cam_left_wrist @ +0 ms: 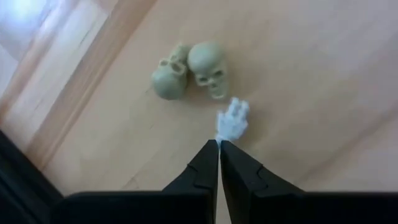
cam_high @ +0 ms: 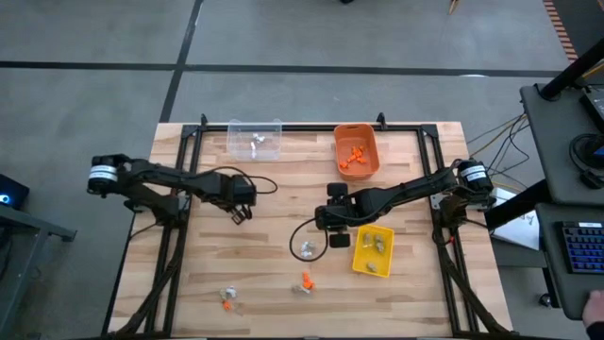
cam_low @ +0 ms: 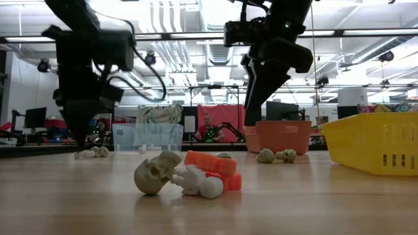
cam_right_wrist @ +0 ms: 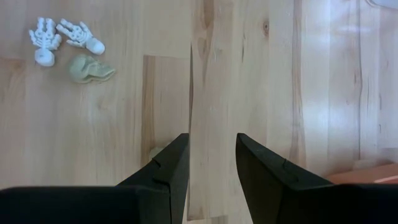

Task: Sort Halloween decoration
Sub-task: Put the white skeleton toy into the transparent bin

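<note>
Left wrist view shows the fingers point(cam_left_wrist: 205, 165) of the left gripper point(cam_left_wrist: 219, 146) pressed together, and their tips hold nothing, just over the wrist end of a small white skeleton hand point(cam_left_wrist: 232, 119). Just beyond it two tan-grey skulls point(cam_left_wrist: 189, 70) lie touching each other on the wooden table point(cam_left_wrist: 311, 74). From above, this gripper is at the left-middle of the table. The right gripper point(cam_right_wrist: 212, 146) hangs over the table centre with its fingers spread and nothing between them; two white skeleton hands point(cam_right_wrist: 62, 36) and a tan-grey piece point(cam_right_wrist: 90, 68) lie well apart from it. Behind it stand the orange bin point(cam_high: 356, 150) with orange trinkets, the clear bin point(cam_high: 255, 139), and beside it the yellow bin point(cam_high: 372, 249). More trinkets point(cam_high: 304, 281) lie near the front edge.
</note>
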You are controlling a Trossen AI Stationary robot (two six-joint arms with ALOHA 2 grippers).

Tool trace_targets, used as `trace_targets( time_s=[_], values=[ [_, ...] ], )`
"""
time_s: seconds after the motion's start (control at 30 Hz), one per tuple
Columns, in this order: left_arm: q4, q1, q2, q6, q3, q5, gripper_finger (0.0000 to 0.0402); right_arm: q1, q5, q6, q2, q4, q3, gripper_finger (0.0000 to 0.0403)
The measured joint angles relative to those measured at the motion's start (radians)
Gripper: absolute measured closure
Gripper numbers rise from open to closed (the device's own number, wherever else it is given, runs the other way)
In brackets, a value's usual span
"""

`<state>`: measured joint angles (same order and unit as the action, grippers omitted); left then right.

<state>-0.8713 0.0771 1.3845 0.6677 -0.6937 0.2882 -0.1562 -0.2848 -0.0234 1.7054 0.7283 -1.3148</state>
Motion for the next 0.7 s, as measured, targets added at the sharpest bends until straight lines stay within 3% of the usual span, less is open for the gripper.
trace_targets(
  time_s=[0.27, 0.43, 0.7],
  values=[
    [0.0, -0.002, -0.211, -0.083, 0.0, -0.124, 0.0401, 0.0, 0.005, -0.018, -0.001, 0.049, 0.0, 0.0282],
    [0.006, -0.009, -0.272, -0.152, 0.001, -0.122, 0.0397, 0.0, 0.016, -0.036, -0.001, 0.052, 0.005, 0.0282],
    [0.016, -0.001, -0.216, -0.232, 0.002, -0.108, 0.0315, 0.0, 0.034, -0.029, -0.001, 0.044, 0.006, 0.0282]
  ],
)
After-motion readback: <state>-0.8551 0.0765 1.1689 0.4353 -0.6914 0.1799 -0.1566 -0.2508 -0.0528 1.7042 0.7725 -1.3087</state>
